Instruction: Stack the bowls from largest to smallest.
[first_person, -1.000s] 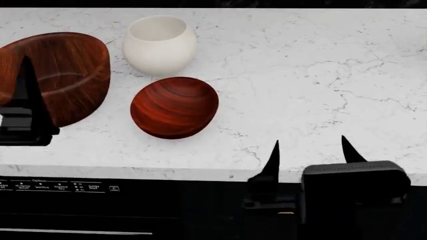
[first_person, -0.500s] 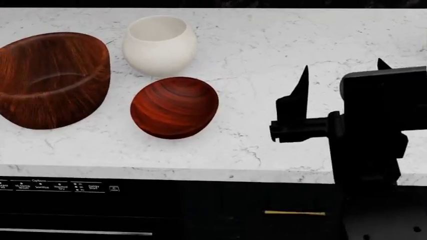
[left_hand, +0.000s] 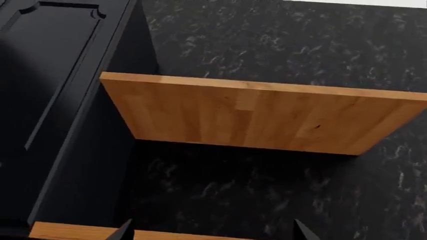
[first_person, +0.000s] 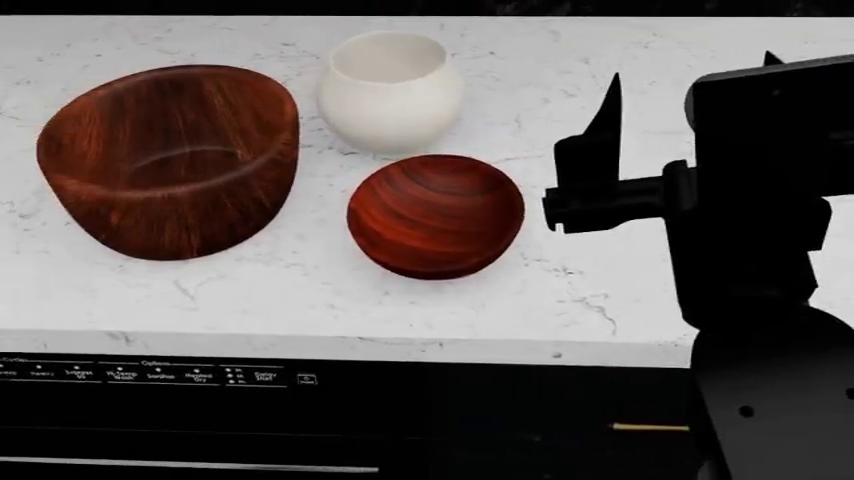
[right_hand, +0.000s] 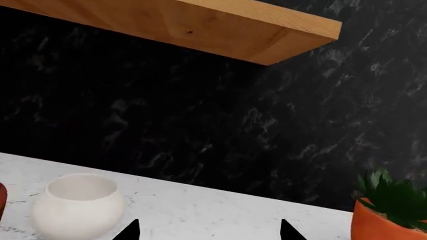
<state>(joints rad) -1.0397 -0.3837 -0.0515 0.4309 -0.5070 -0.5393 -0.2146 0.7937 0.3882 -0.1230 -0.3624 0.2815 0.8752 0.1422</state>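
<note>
Left of right end effector (first_person: 687, 95): bowls (first_person: 434, 215)

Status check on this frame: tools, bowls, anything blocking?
Right tool open, empty, raised right of small reddish bowl. Left tool open, facing shelf. Large brown bowl, cream bowl unstacked. Nothing blocking.

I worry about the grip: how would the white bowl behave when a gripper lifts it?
The white bowl looks rigid and smooth, so probably slippery. Its belly bulges wider than its mouth, so fingers might slide off; gripping the rim seems safer. It stands upright and looks stable.
</note>
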